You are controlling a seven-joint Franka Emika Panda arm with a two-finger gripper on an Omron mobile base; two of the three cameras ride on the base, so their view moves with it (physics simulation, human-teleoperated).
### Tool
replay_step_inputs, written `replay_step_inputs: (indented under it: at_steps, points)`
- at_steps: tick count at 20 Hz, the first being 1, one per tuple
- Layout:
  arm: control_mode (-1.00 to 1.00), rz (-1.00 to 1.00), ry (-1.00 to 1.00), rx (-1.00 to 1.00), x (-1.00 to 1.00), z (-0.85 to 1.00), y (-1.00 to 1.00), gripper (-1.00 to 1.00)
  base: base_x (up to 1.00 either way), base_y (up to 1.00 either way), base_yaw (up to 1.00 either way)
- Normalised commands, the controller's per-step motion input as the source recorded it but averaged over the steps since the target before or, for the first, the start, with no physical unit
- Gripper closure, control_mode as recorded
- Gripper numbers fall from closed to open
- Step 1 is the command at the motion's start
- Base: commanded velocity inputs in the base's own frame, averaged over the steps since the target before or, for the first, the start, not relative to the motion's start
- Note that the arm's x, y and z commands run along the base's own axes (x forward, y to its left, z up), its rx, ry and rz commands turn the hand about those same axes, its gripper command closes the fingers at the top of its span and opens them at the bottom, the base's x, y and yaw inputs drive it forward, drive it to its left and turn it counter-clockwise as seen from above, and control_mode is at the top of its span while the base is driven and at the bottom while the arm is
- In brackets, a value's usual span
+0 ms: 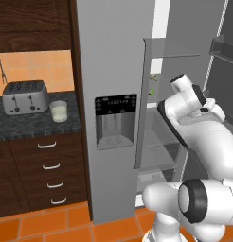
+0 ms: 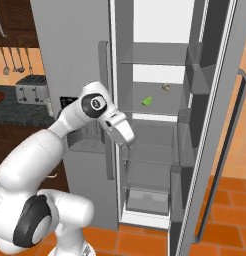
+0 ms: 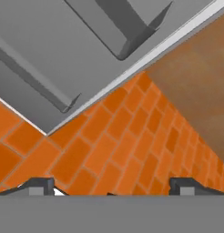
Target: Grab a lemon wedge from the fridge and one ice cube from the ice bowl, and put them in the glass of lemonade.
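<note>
Right now my gripper (image 3: 112, 186) hangs wide open with nothing between its tips, pointing down at the orange tiled floor (image 3: 109, 150) by the fridge's open door. The fridge (image 1: 113, 71) stands with its right door swung out. On a middle shelf (image 2: 150, 111) inside, another small item (image 2: 166, 87) sits toward the back edge, with the green lemon wedge nearer the front edge. Over on the counter (image 1: 23, 125), the glass of lemonade (image 1: 58, 111) stands just beside the toaster (image 1: 25, 97), near the counter's front edge.
</note>
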Motion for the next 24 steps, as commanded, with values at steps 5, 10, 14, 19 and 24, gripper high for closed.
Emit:
replay_step_inputs:
  at_steps: [5, 10, 14, 19, 24]
  points:
    - [-1.0, 0.09, -0.01, 0.0, -0.26, 0.0, 0.66, -1.0, 0.0, 0.0, 0.0]
    - [-1.0, 0.21, 0.0, 0.0, -0.06, 0.0, 0.86, -1.0, 0.0, 0.0, 0.0]
    - [-1.0, 0.35, -0.08, 0.08, -0.35, -0.13, 0.35, -1.0, 0.0, 0.0, 0.0]
    - [-1.0, 0.31, -0.05, 0.33, -0.14, -0.14, 0.04, -1.0, 0.0, 0.0, 0.0]
    - [-1.0, 0.26, 0.01, 0.43, 0.01, -0.16, 0.0, -1.0, 0.0, 0.0, 0.0]
